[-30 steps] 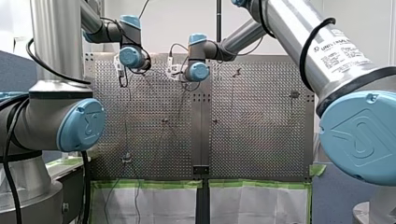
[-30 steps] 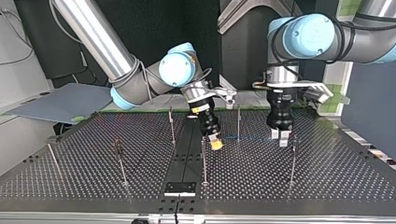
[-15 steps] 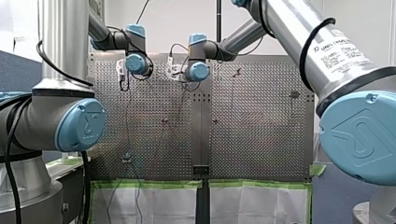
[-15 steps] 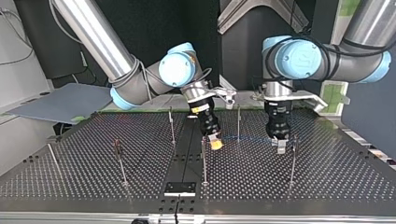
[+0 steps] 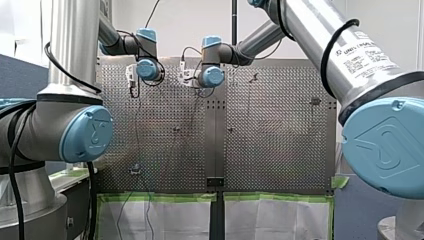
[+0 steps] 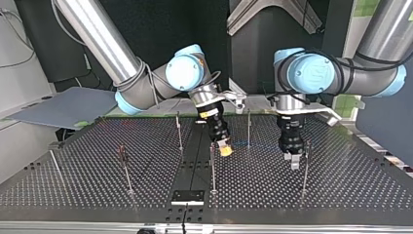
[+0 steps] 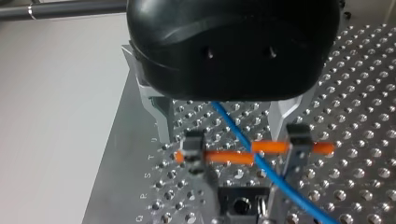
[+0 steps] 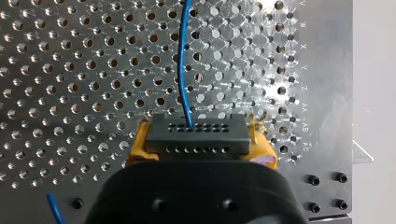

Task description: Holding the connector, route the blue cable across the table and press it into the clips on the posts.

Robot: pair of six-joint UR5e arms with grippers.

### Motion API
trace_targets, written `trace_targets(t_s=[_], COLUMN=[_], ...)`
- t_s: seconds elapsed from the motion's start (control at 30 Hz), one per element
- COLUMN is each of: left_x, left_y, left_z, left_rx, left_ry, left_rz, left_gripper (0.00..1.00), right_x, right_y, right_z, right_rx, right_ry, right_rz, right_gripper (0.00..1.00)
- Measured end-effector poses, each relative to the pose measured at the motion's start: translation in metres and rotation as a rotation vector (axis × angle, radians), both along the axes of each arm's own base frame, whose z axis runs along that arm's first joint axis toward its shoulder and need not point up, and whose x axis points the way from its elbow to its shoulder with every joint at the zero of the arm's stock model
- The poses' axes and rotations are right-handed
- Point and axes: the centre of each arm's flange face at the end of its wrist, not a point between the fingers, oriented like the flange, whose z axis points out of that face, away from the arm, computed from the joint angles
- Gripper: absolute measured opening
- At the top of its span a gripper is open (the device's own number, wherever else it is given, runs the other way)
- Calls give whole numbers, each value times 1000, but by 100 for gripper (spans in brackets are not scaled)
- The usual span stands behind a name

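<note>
My right hand (image 6: 225, 150) clamped on the dark connector (image 8: 196, 135), blue cable (image 8: 181, 60) leading out over the perforated surface (image 6: 97, 185), my left hand (image 7: 246, 147) spread wide, cable passing loose between its fingers

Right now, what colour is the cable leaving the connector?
The cable is blue; right wrist view.

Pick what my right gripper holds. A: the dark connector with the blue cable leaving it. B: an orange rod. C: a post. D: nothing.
A: in the right wrist view the right gripper clamps the connector between its yellow pads, and the cable runs out of the connector's face.
</note>
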Motion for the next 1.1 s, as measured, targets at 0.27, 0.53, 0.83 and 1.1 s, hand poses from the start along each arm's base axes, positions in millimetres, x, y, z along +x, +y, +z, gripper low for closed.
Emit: trace_targets(t_s=[0.27,0.53,0.83,1.1], left_x=[1,1,-4,-17], left_y=[0,1,1,-5], left_z=[0,0,-6,-30], left_rx=[-30,-67,-74,-45], left_ry=[1,0,33,87], left_rz=[-23,-32,-11,-4], left_gripper=[43,0,0,0], right_x=[0,0,-1,-1], right_y=[0,0,1,5], right_z=[0,0,-3,-12], right_rx=[3,6,15,38], right_ry=[0,-1,6,32], right_rz=[1,1,0,2], right_gripper=[0,0,0,0])
